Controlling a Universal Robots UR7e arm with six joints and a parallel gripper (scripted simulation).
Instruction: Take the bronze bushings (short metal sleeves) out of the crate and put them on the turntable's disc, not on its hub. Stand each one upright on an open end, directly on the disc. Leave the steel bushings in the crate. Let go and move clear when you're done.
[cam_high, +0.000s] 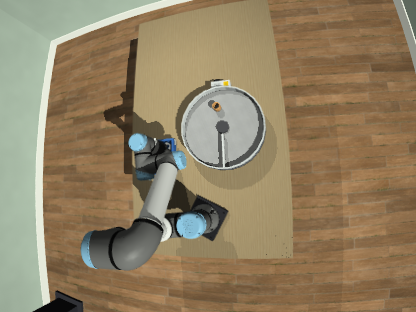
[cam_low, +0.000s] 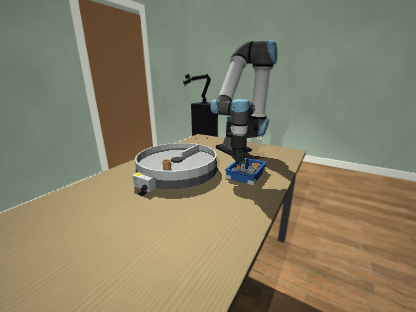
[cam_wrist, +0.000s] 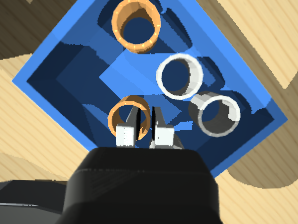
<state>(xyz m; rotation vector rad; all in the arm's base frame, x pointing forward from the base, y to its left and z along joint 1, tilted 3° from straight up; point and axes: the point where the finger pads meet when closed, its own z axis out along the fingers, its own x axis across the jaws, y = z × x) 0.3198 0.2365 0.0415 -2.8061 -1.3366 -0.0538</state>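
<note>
The blue crate (cam_wrist: 150, 75) holds two bronze bushings and three steel ones. One bronze bushing (cam_wrist: 136, 25) stands at the far end. My gripper (cam_wrist: 146, 116) is down inside the crate. Its fingers (cam_wrist: 129, 117) stand narrowly apart and straddle the right wall of the nearer bronze bushing, one finger inside it and one outside. The steel bushings (cam_wrist: 180, 76) (cam_wrist: 216, 115) lie to the right. In the side view the gripper (cam_low: 241, 162) dips into the crate (cam_low: 245, 170) beside the turntable (cam_low: 176, 161). One bronze bushing (cam_high: 215, 105) stands upright on the disc, away from the hub (cam_high: 222, 126).
The turntable has a raised rim and a radial bar (cam_high: 221, 147) from the hub. A small control box (cam_low: 142, 182) sits at its edge. The arm's base (cam_high: 210, 217) is on the table near the crate. The table edge runs close to the crate's right side.
</note>
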